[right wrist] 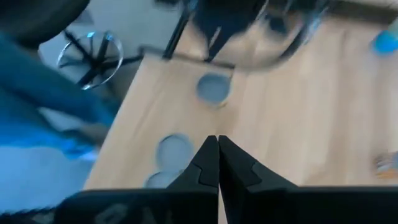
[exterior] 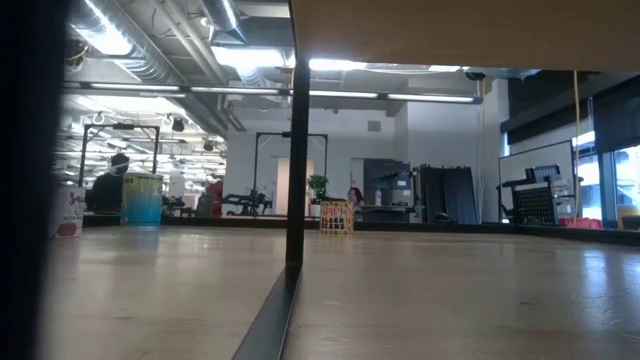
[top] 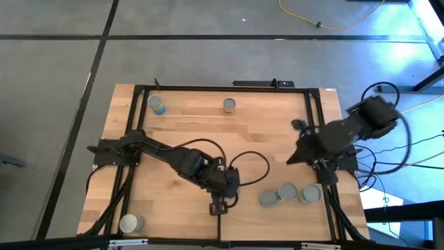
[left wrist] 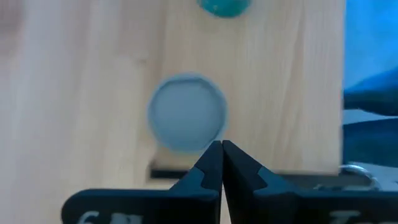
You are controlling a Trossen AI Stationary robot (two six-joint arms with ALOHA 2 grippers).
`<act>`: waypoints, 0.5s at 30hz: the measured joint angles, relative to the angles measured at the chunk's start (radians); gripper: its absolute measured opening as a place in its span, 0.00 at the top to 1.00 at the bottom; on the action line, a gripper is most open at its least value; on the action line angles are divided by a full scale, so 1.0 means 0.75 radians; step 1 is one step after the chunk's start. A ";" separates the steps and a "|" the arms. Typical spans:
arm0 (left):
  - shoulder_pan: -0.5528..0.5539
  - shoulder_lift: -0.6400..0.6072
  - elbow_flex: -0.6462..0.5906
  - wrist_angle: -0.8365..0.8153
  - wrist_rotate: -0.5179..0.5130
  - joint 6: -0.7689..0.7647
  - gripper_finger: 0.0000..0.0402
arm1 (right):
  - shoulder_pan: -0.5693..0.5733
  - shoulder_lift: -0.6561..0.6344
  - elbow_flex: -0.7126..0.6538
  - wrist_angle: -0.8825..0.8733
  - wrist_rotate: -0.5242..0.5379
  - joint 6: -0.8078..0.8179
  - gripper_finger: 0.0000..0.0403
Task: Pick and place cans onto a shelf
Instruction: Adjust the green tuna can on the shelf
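Low view: blue-labelled can [exterior: 142, 199] in full view, clear of dark post [exterior: 295, 140].

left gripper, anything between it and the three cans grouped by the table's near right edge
A grey-lidded can. In the high view the left gripper, shut, sits left of the three cans, hiding the fourth can between them. The right gripper, also shut, hangs farther back, off that line.
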 joint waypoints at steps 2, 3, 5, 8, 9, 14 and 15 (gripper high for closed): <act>-0.006 -0.031 0.000 0.023 -0.074 -0.001 1.00 | 0.000 0.006 -0.078 0.000 -0.078 0.035 1.00; -0.010 -0.050 0.000 0.021 -0.109 -0.005 1.00 | -0.001 0.009 -0.121 0.000 -0.105 0.043 1.00; -0.017 -0.076 0.001 0.017 -0.184 -0.030 1.00 | 0.002 0.013 -0.212 0.017 -0.152 0.043 1.00; -0.031 -0.115 0.001 0.008 -0.284 -0.051 1.00 | 0.013 0.024 -0.339 0.066 -0.188 0.016 1.00; -0.033 -0.130 0.001 0.017 -0.314 -0.066 1.00 | 0.013 0.026 -0.380 0.102 -0.196 0.012 1.00; -0.047 -0.193 0.003 0.010 -0.426 -0.103 1.00 | 0.013 0.055 -0.594 0.326 -0.243 0.091 1.00; -0.052 -0.199 0.002 -0.002 -0.436 -0.100 1.00 | 0.013 0.065 -0.629 0.362 -0.244 0.116 1.00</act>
